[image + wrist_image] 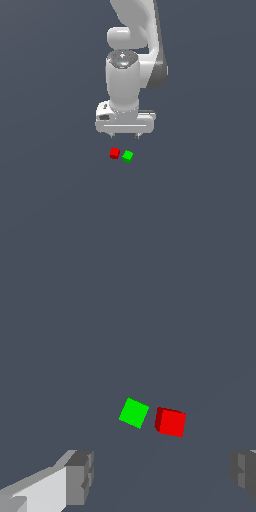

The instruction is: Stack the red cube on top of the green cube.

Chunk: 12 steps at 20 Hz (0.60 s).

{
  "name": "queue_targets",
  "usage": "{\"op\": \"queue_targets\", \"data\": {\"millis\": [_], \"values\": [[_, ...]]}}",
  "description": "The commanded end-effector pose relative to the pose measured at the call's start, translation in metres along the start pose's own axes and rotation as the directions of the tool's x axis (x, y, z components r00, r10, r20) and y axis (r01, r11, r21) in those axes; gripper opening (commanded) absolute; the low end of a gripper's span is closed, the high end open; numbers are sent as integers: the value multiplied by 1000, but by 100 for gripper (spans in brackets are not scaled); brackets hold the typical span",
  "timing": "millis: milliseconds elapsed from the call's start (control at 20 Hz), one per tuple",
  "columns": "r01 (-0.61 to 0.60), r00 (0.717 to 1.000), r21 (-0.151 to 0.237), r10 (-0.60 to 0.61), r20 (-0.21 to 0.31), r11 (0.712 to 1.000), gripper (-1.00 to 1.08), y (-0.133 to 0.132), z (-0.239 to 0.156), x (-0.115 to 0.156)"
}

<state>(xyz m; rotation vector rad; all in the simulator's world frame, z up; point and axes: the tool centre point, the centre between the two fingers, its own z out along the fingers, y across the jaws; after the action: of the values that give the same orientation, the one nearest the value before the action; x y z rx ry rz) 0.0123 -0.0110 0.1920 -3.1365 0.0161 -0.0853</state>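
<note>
The red cube [114,153] lies on the grey floor, close beside the green cube [127,156], which is on the exterior view's right of it. A small gap separates them. My gripper [125,135] hangs above and just behind the two cubes, open and empty, touching neither. In the wrist view the green cube [134,413] and red cube [171,422] lie side by side ahead of the fingertips [80,477], which stand wide apart.
The plain grey floor [200,200] spreads all around the cubes. The white arm [130,50] rises behind the gripper.
</note>
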Motion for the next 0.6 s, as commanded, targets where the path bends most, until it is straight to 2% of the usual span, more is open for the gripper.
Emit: {"op": "queue_targets", "data": {"millis": [0, 550], "values": [[0, 1000, 0, 0, 0, 1000, 100, 0, 0, 0], [77, 997, 2, -77, 2, 997, 100, 2, 7, -3]]}}
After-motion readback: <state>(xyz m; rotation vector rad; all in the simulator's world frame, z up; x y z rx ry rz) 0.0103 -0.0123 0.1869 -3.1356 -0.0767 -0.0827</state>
